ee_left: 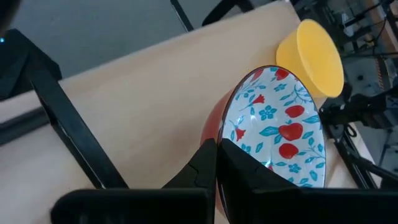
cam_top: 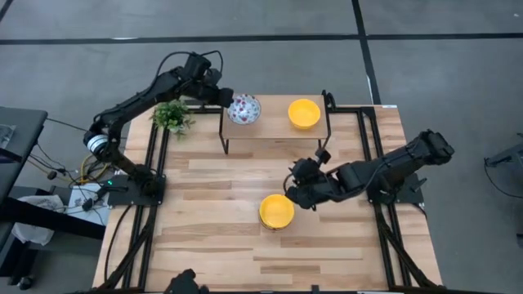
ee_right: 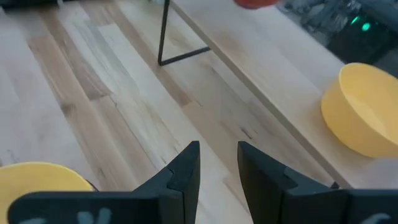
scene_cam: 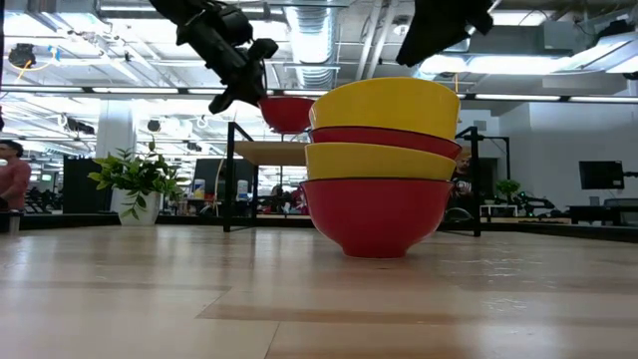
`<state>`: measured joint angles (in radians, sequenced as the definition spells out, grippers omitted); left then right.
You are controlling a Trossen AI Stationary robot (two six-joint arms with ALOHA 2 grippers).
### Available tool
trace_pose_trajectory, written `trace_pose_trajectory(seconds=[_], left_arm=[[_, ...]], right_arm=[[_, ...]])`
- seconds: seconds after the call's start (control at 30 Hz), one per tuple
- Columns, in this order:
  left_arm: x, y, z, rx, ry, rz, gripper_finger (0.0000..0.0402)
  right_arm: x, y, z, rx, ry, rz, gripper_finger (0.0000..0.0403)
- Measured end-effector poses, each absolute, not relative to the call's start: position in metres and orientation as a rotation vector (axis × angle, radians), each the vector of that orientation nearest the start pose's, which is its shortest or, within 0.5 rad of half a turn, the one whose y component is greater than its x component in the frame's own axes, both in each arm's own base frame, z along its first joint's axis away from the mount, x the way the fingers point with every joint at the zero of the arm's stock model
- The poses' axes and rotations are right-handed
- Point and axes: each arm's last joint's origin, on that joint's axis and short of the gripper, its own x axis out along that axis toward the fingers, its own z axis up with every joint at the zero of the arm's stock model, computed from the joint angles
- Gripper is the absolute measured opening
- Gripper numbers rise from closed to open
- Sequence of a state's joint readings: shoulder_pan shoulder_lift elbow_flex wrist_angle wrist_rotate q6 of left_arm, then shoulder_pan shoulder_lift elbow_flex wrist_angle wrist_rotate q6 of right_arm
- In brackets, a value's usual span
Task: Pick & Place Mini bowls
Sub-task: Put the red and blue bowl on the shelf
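Floral bowl (cam_top: 244,109) hangs pinched by its rim in my left gripper (ee_left: 217,163) over the shelf (cam_top: 276,122); that thin grip could slip, I think. Right gripper (ee_right: 217,167), fingers apart, hovers beside the stack (cam_top: 276,211).

On the counter (cam_top: 212,180) we find a raised shelf (cam_top: 274,122) along the far edge. The potted plant (cam_top: 172,116) stands just left of it. On the shelf, one bowl (cam_top: 304,113) sits at the right; another bowl (cam_top: 244,109) is at its left end, in the left claw (cam_top: 227,99). Nearer, at the counter's middle, stands a stack of bowls (cam_top: 276,211), the right claw (cam_top: 292,189) just beside it.
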<state>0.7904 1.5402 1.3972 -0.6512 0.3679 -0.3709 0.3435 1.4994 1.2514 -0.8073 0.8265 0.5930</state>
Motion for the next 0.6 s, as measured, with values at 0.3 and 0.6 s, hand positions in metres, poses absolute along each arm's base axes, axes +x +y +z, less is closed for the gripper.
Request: trace_pose_trajectory(seconds=[0.3, 0.6], left_arm=[[0.228, 0.240, 0.325, -0.793, 0.562, 0.584, 0.0010], [0.228, 0.240, 0.325, -0.783, 0.564, 0.604, 0.0011]], right_arm=[[0.289, 0.075, 0.288, -0.008, 0.728, -0.653, 0.0098], [0.286, 0.086, 0.288, -0.001, 0.737, -0.601, 0.0098]])
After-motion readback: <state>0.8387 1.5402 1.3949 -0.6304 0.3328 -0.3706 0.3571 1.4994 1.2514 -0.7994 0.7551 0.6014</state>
